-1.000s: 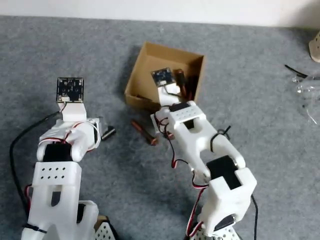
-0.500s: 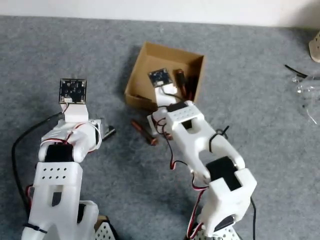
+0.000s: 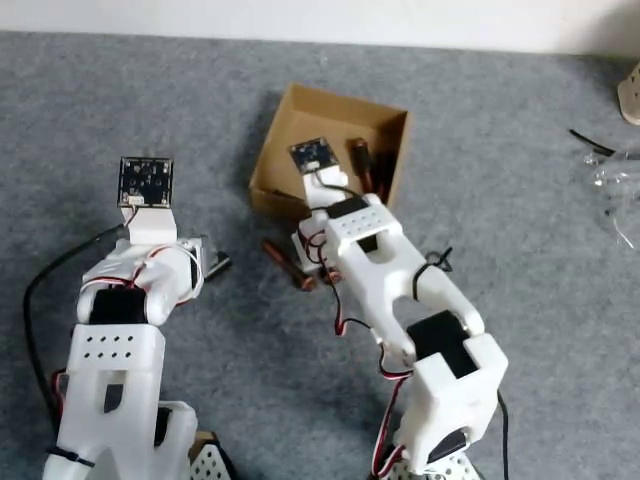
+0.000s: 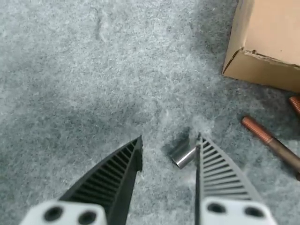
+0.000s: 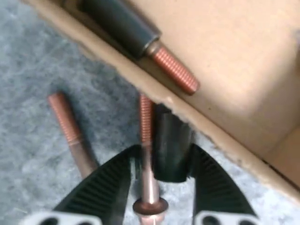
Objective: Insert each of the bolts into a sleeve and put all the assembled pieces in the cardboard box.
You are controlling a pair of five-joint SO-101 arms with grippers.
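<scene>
- Left wrist view: the left pincer (image 4: 169, 138) gapes open over the grey tabletop (image 4: 70, 70), a short silver sleeve (image 4: 183, 153) lying below the fingers.
- Right wrist view: the right pincer (image 5: 162, 149) sits part open around a black sleeve (image 5: 172, 145) against the cardboard box (image 5: 220, 136) wall, with a copper bolt (image 5: 146, 140) alongside.

cardboard box (image 3: 272, 150): open
sleeved bolt (image 5: 140, 35): inside box
black sleeve (image 5: 171, 147): by box wall, beside copper bolt (image 5: 146, 140)
loose bolt (image 4: 269, 143): flat on carpet (image 4: 70, 70)
silver sleeve (image 4: 183, 153): on side
</scene>
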